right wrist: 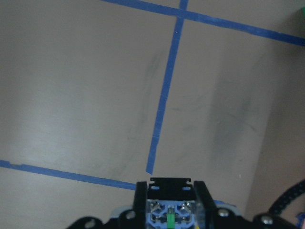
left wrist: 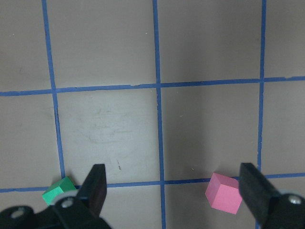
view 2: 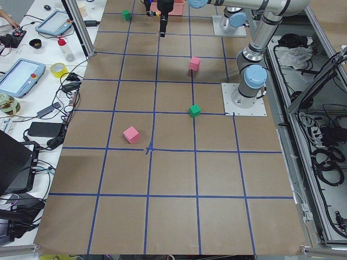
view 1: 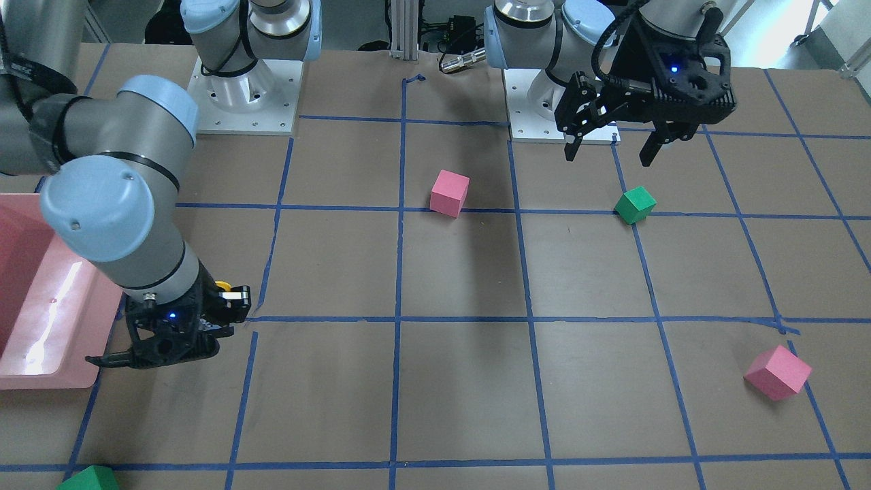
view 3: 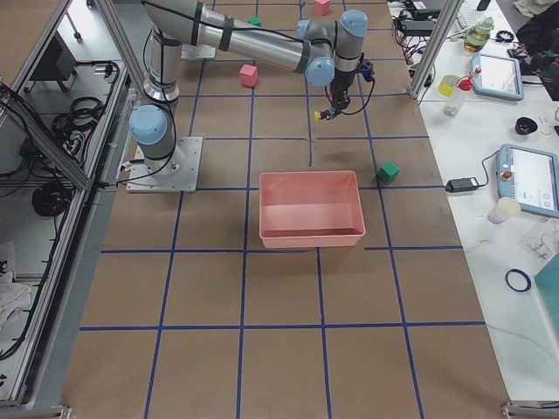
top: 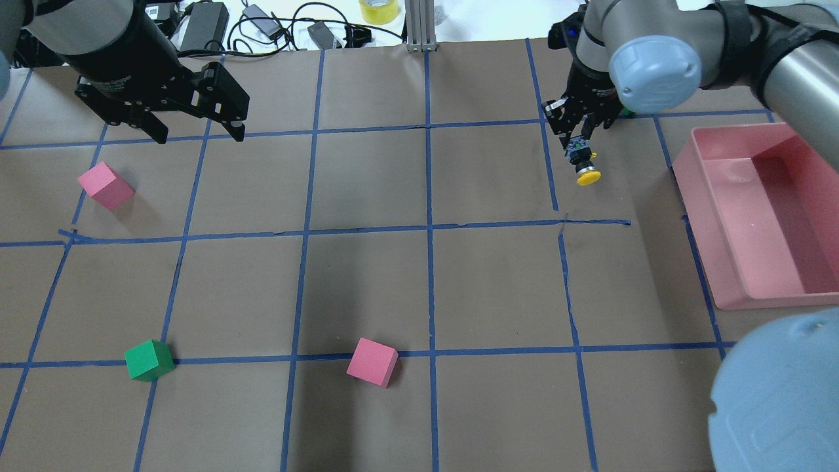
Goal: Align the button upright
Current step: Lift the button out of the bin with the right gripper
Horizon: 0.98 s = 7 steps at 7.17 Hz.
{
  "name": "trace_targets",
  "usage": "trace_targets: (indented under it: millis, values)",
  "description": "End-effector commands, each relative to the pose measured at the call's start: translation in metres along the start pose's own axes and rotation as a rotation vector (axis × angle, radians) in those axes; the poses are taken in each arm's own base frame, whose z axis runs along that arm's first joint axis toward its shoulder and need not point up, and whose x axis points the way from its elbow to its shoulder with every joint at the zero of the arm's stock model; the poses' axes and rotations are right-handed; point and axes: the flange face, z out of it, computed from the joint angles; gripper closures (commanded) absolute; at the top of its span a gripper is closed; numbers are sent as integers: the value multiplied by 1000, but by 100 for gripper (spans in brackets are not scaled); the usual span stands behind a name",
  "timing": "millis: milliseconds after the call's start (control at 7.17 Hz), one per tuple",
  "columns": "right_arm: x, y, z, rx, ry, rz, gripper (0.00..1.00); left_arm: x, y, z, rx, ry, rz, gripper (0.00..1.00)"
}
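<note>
Button: the button (top: 587,174) was off the table (top: 498,295), carried near the bin (top: 721,275), with its yellow cap sticking out beside the fingertips.
Right gripper: the right gripper (top: 577,145) was clenched on the button's dark body. Its wrist view showed the base end between the fingers.
Left gripper: the left gripper (top: 200,134) was spread wide and empty, hovering well apart from the button.
Done: the pick-up looked complete.
Left to do: the cap seemed to point sideways. The button probably needed turning, setting on its base and then releasing.
Doubt: the exact tilt could not be told.
</note>
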Motion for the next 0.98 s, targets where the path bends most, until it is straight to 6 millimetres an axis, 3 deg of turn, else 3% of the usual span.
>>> trace_targets:
  millis: [0, 419, 837]
  values:
    - [-77, -24, 13, 1, -21, 46, 100, 0, 0, 0, 0, 0, 0, 0]
    - [-129, -52, 22, 12, -127, 93, 100, 0, 0, 0, 0, 0, 0, 0]
    - [-168, -92, 49, 20, -134, 129, 100, 0, 0, -1, 2, -2, 0, 0]
